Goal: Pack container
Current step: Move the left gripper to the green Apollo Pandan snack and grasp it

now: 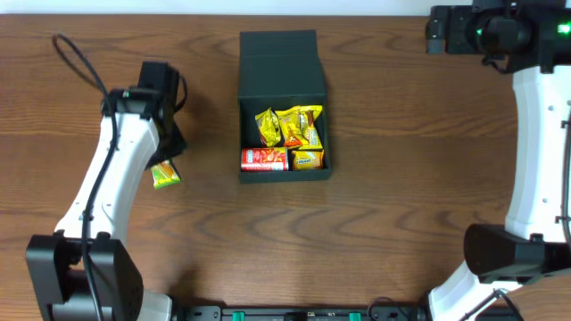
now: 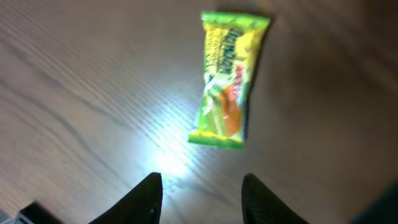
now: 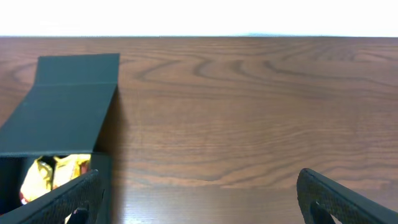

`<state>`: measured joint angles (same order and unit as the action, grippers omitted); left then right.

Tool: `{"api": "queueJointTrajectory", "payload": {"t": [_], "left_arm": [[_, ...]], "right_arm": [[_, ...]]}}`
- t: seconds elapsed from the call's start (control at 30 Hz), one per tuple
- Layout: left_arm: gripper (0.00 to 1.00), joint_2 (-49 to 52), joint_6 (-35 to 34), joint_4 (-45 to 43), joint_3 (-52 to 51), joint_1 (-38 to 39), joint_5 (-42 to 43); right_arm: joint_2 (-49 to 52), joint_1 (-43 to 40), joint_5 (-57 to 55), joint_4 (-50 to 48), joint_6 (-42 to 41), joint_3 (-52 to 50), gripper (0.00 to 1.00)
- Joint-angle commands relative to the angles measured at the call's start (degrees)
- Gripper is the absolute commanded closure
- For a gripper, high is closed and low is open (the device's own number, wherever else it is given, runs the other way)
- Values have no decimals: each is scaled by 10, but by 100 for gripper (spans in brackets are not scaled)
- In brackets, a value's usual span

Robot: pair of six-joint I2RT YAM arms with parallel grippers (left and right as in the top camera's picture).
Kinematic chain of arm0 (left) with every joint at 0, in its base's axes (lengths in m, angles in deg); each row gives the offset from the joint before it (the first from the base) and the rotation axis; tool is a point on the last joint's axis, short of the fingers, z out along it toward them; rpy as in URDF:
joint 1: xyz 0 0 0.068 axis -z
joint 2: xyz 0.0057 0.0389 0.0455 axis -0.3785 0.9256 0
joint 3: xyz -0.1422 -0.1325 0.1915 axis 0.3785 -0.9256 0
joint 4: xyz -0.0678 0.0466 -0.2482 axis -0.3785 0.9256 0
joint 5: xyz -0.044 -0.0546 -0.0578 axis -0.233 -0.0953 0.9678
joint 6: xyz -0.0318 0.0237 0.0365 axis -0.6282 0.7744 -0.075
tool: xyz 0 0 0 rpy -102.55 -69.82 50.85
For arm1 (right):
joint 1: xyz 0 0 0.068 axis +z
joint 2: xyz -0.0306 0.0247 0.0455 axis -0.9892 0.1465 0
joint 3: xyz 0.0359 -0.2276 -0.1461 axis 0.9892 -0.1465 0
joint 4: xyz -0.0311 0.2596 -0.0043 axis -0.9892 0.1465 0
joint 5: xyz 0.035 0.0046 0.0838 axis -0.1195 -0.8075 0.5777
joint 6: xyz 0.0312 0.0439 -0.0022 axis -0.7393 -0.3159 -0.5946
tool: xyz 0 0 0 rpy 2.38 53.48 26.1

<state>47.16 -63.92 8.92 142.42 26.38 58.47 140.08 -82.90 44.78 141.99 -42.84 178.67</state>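
The dark teal-black container [image 1: 282,67] stands at the table's middle with its flap lid folded back. Inside lie yellow snack packets [image 1: 290,127] and a red packet [image 1: 264,160]. It also shows at the left of the right wrist view [image 3: 62,112]. A yellow-green snack packet [image 1: 165,175] lies on the wood left of the container, and in the left wrist view [image 2: 228,79]. My left gripper [image 2: 200,193] is open and empty, just short of that packet. My right gripper [image 3: 199,193] is open and empty, far back at the right.
The table's far edge [image 3: 199,36] meets a white wall. A black cable [image 1: 80,58] loops at the back left near the left arm.
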Motion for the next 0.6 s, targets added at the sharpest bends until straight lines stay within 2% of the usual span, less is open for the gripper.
{"api": "queueJointTrajectory", "payload": {"t": [0.0,0.1,0.37,0.57], "left_arm": [[50,-14,-10,-36,-54,-1,-18],[39,-14,-10,-79,-96,-1,-18],[24,-9,1,-191,-148,-54,5],[21,31,48,-265,-148,-75,93]], "right_arm": [[11,-18,0,1,10,-4,1],[25,-28,5,4,10,-4,1],[43,-55,35,5,10,-4,1],[44,-65,35,5,10,-4,1]]}}
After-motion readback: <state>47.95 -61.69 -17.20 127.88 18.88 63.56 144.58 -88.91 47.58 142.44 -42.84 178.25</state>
